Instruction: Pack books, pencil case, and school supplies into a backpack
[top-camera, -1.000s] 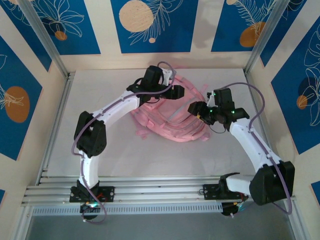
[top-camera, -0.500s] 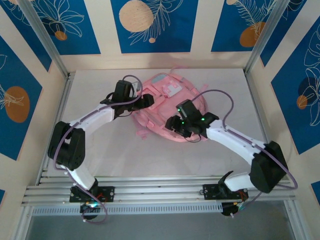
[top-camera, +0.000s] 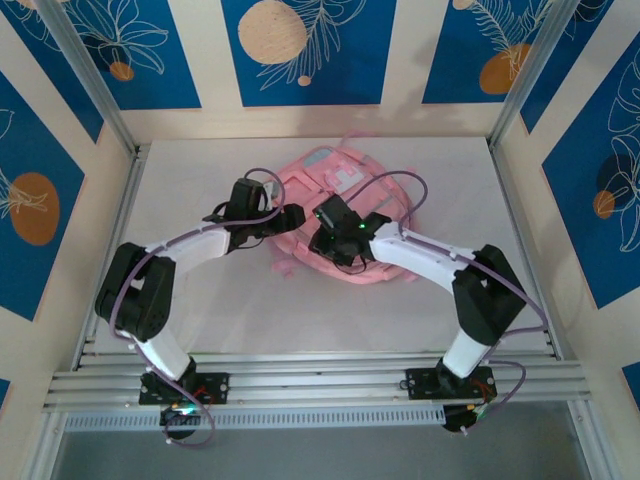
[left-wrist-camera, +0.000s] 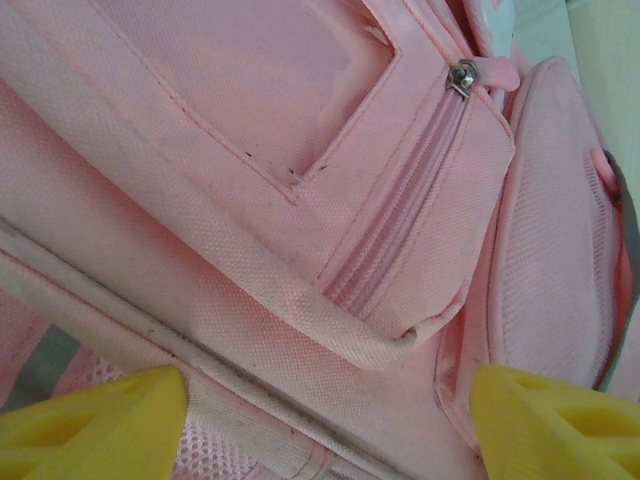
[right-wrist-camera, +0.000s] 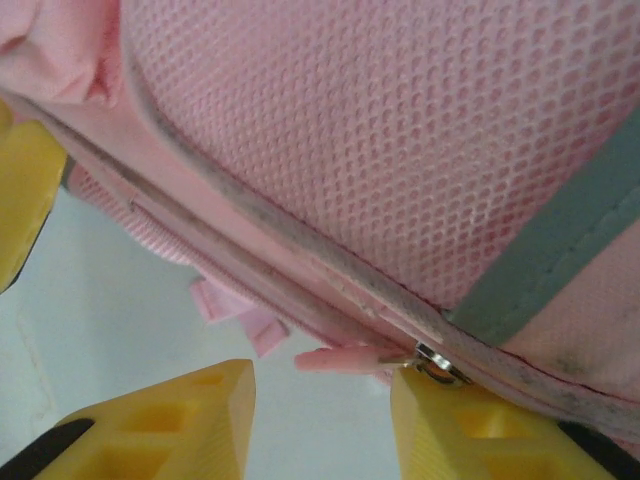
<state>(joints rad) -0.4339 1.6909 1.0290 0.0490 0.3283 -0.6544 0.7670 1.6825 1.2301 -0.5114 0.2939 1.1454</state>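
Pink backpack (top-camera: 310, 185) lying mid-table, 2 arms reaching onto it. The left gripper (left-wrist-camera: 320, 430) has its 2 yellow fingers spread wide over the backpack's front pocket (left-wrist-camera: 300, 90), holding nothing. The right gripper (right-wrist-camera: 322, 415) is partly open at the backpack's edge. A pink zipper pull (right-wrist-camera: 340, 358) lies unclamped between its fingers.

The pink backpack (top-camera: 350, 168) lies flat on the white table (top-camera: 450, 170), toward the far middle, its white-and-pink patch (top-camera: 346, 181) facing up. Its pocket zip (left-wrist-camera: 400, 240) is closed, with a metal slider (left-wrist-camera: 463, 77) at one end (the fabric is faintly smudged). Grey-blue trim (right-wrist-camera: 560, 270) crosses pink mesh (right-wrist-camera: 400, 130), and a pink pull tab (right-wrist-camera: 340, 358) sticks out sideways.
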